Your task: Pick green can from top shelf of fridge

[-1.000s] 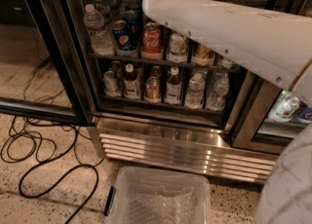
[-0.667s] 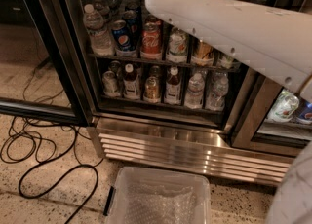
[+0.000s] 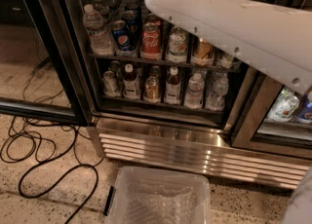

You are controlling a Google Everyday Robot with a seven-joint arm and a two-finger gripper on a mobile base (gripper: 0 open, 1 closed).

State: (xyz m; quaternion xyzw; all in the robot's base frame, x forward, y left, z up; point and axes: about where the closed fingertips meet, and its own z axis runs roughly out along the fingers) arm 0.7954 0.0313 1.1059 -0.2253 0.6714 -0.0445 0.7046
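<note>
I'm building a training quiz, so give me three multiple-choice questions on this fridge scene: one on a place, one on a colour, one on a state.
1. Where is the bin? A on the floor before the fridge; B on a shelf; C on a table.
2. Colour of the can right of the Pepsi can? A yellow; B red; C white.
3. The door is: A shut; B missing; C open.
1 A: it sits on the floor. 2 B: the cola can is red. 3 C: it swings out. The gripper is out of view past the top edge.
</note>
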